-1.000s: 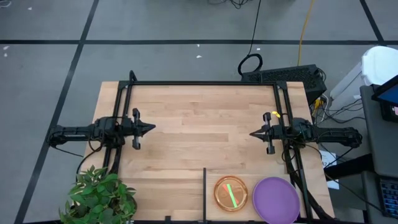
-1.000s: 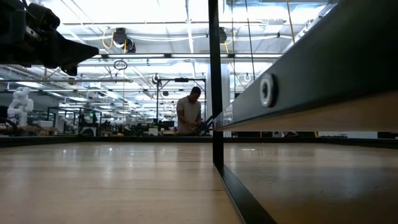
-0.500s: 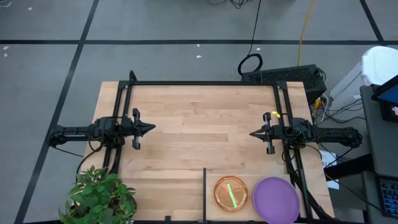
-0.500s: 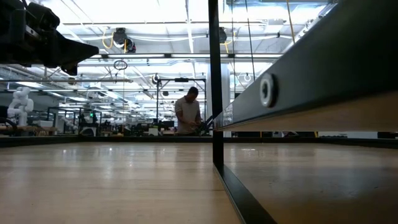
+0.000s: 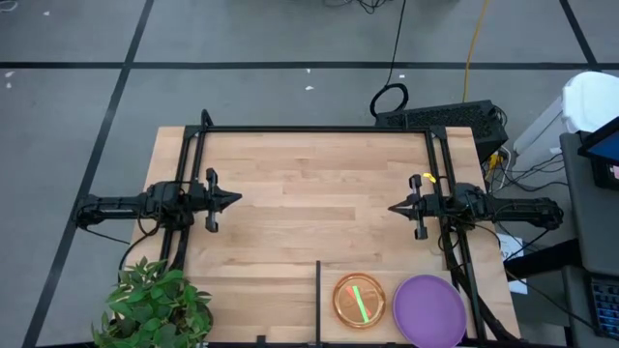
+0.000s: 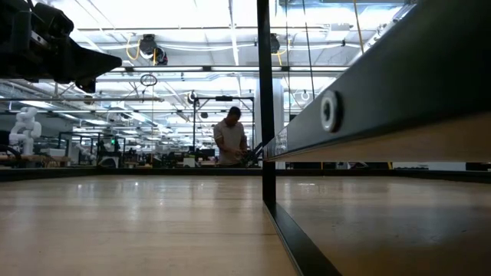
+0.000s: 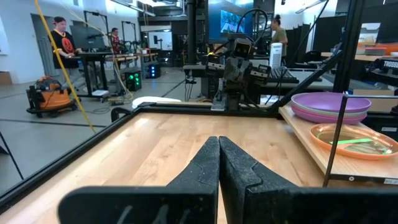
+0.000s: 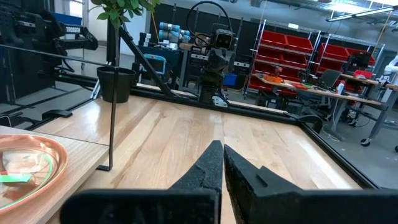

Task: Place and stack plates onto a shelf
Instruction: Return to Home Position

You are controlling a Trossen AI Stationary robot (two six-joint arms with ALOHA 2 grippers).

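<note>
The left pincer [image 5: 238, 199] and right pincer [image 5: 391, 207] hang clenched, empty, at the sides of the surface [image 5: 309, 174]. On the near shelf [image 5: 379, 275], a purple plate [image 5: 429, 309] lies right of an orange plate [image 5: 359, 301].

Perhaps "TROSSEN" on background arm [image 8: 62, 34]

My left arm [image 5: 121, 206] and right arm [image 5: 517, 211] are dark, slim and jointed, trailing black cables. My left gripper [image 5: 233, 199] and right gripper [image 5: 394, 207] taper to points. My fingers [image 7: 200, 171] are matte black, rough-grained, with stepped edges.
</note>
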